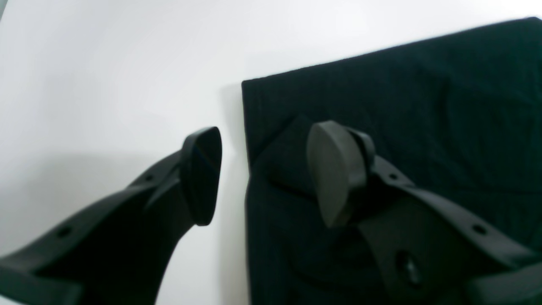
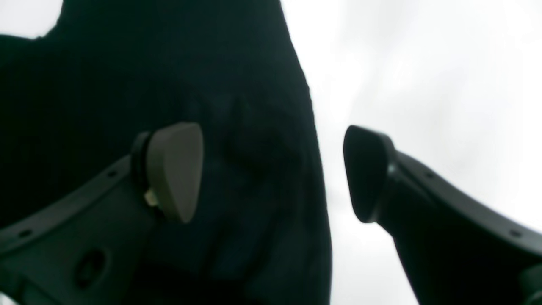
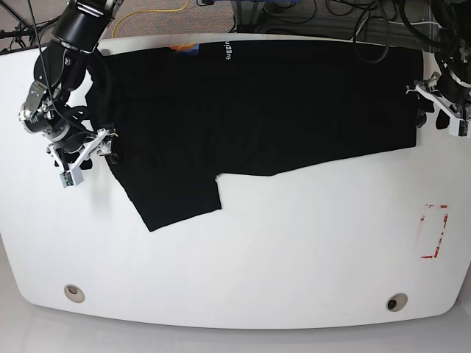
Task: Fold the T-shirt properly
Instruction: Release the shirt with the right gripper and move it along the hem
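Observation:
The black T-shirt [image 3: 257, 103] lies flat across the back half of the white table [image 3: 294, 243], with white lettering [image 3: 227, 51] at the collar and one sleeve [image 3: 176, 198] jutting toward the front. My left gripper [image 1: 262, 173] is open at the shirt's end edge [image 1: 423, 127], one finger over the cloth and one over bare table; in the base view this left gripper [image 3: 422, 110] is at the right. My right gripper [image 2: 273, 173] is open wide, straddling the other edge of the shirt [image 2: 169, 63]; in the base view this right gripper [image 3: 110, 145] is at the left. Neither holds cloth.
A red-outlined mark [image 3: 434, 232] sits on the table at the right. Two round holes [image 3: 73, 293] [image 3: 396, 301] lie near the front edge. Cables [image 3: 316, 15] hang behind the table's back edge.

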Controlling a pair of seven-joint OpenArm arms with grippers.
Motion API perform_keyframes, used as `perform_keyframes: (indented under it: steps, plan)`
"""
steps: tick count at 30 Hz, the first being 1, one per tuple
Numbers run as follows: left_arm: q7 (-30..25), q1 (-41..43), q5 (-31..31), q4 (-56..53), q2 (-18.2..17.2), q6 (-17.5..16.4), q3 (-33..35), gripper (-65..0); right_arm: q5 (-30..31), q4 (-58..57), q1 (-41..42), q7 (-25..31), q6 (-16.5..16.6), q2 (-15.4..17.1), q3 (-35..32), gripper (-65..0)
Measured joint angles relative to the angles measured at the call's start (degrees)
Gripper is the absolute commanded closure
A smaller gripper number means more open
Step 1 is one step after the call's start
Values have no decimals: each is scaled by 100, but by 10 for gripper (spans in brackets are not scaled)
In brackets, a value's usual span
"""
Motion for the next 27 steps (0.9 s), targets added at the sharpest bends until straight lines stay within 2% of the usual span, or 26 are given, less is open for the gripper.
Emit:
perform_keyframes:
  steps: [5, 11, 14, 21, 27]
  plan:
    - [48, -4, 122, -24, 13, 44, -111, -332, -474, -817, 396, 247, -63, 221, -361, -488]
    - [20, -63, 39, -24, 20, 0, -269, -332, -645, -1502, 758, 951, -7, 129, -487, -488]
    - [20, -42, 74, -24, 2, 11, -409, -332, -927, -1818, 837, 1045, -22, 122, -485, -488]
    - [17, -52, 66, -26, 17, 22, -601, -332, -885, -2483, 1036, 1565, -20, 166, -490, -488]
    - [22, -50, 66, -24, 2, 22, -625, -332, -876, -2616, 1130, 1755, -22, 155, -931, -482]
